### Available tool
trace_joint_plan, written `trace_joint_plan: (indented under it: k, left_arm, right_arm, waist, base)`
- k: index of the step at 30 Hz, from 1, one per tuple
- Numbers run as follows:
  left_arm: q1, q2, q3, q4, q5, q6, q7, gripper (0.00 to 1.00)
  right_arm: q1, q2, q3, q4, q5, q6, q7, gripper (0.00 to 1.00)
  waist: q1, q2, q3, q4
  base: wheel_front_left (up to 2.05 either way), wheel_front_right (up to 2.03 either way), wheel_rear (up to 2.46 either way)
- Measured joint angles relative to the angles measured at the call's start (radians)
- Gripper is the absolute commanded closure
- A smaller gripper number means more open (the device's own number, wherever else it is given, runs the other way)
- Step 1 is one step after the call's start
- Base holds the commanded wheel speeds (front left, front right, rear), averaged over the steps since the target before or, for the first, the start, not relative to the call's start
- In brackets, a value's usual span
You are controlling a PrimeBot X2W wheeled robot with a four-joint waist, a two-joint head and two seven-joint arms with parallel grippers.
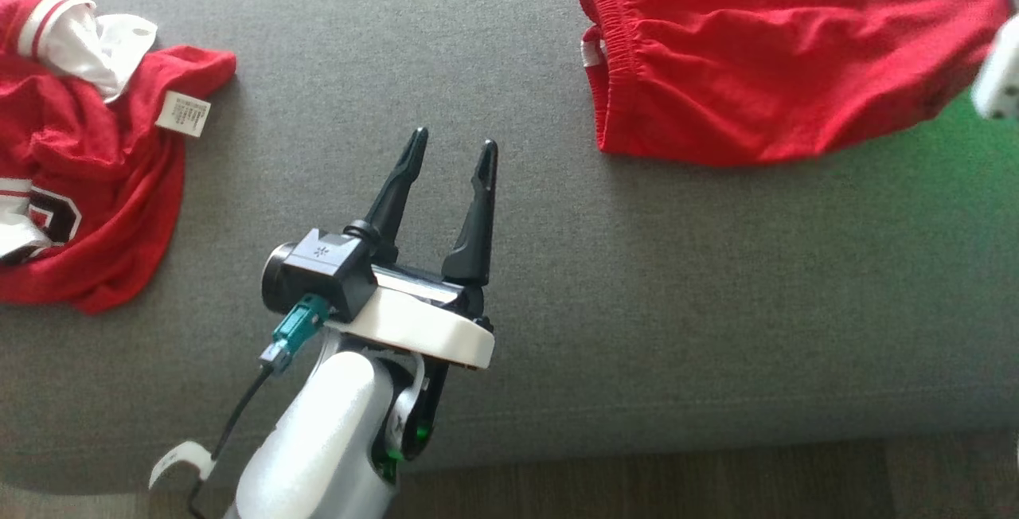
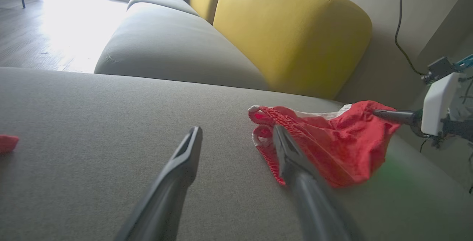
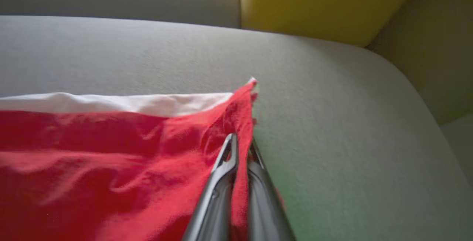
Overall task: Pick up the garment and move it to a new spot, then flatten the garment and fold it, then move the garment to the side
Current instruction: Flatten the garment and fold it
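Observation:
The garment [image 1: 780, 57] is a pair of red shorts with white trim, lying at the far right of the grey sofa seat [image 1: 557, 304]. My right gripper [image 3: 242, 143] is shut on the garment's [image 3: 111, 159] red corner, with cloth pinched between the fingers. From the left wrist view the right gripper [image 2: 377, 113] lifts that edge of the garment [image 2: 332, 145] slightly. My left gripper [image 1: 454, 141] stands open over bare seat, left of the shorts' elastic waistband, with nothing between its fingers. In its own view the left gripper [image 2: 236, 130] points toward the waistband.
A crumpled red jersey [image 1: 80, 169] with white collar and label lies at the seat's left end. Yellow back cushions [image 2: 295, 37] rise behind the seat. The seat's front edge drops to wooden floor [image 1: 716, 479].

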Motion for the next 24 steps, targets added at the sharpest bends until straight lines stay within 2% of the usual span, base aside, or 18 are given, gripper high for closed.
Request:
trace_joint_plan:
  k: [5,13,24]
  left_arm:
    - [0.000,0.000,0.001,0.012,0.000,-0.002,0.000,0.00]
    - [0.002,0.000,0.001,0.016,-0.003,-0.002,0.000,0.00]
    - [0.024,-0.001,-0.001,0.016,-0.018,-0.002,0.000,0.00]
  right_arm:
    - [0.008,0.057,0.097,-0.115,0.054,0.000,0.005,1.00]
    - [0.080,0.095,0.282,-0.377,0.174,0.000,0.105,1.00]
    - [0.266,0.128,0.417,-0.668,0.245,0.000,0.248,1.00]
  waist:
    - [0.0000,0.0000,-0.014,0.003]
    - [0.0000,0.0000,-0.040,0.032]
    - [0.0000,0.0000,-0.036,0.096]
  base:
    - [0.00,0.00,0.00]
    - [0.00,0.00,0.00]
    - [0.00,0.00,0.00]
